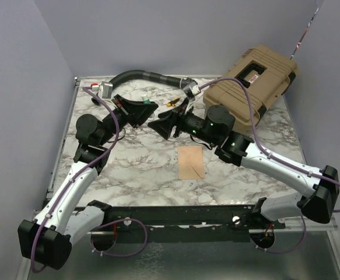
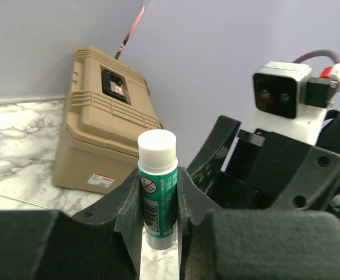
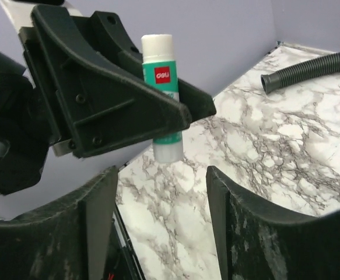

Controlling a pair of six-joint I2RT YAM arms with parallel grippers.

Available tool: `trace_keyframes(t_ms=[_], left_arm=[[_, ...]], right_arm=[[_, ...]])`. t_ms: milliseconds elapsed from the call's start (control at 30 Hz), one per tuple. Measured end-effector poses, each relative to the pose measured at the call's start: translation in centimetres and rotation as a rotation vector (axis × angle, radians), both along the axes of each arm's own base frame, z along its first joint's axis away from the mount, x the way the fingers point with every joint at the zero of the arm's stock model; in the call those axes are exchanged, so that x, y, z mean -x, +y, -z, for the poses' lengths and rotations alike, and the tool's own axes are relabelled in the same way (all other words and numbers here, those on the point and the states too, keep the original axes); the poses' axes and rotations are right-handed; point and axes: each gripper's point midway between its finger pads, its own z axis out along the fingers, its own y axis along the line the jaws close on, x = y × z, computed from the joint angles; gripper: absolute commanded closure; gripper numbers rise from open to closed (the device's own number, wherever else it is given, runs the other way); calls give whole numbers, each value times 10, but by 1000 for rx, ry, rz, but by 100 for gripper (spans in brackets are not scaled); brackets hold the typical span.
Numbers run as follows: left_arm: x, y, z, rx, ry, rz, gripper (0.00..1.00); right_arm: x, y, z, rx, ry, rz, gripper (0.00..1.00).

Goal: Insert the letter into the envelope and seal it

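The peach-tan envelope (image 1: 190, 162) lies flat on the marble table (image 1: 135, 175), in front of both grippers and apart from them. The cream-yellow letter is not in view. My left gripper (image 1: 148, 108) is raised above the table and shut on a green glue stick with a white cap (image 2: 157, 186), held upright between its pads. The stick also shows in the right wrist view (image 3: 161, 87), with its base below the left fingers (image 3: 117, 105). My right gripper (image 1: 160, 125) faces the left one, open and empty (image 3: 161, 175), just short of the stick.
A large tan hard case (image 1: 251, 84) stands at the back right and also shows in the left wrist view (image 2: 102, 122). A black corrugated hose (image 1: 146, 76) curves along the back edge. A small yellow-black object (image 1: 172, 103) lies near the case.
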Motion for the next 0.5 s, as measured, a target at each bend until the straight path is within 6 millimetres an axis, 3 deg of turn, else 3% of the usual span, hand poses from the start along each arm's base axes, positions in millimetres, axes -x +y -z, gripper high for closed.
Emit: trace_keyframes(t_ms=[133,333,500], left_arm=[[5,1,0,-72,-99,-8,100],[23,3,-3,-184,-258,0,100],[31,5,-6,-242,-345,3,100]], right_arm=[[17,-19,-4,24,-53,-28,32],[43,-61,-28,13,-112,-10,32],[41,-88,-26,31,-70,94,32]])
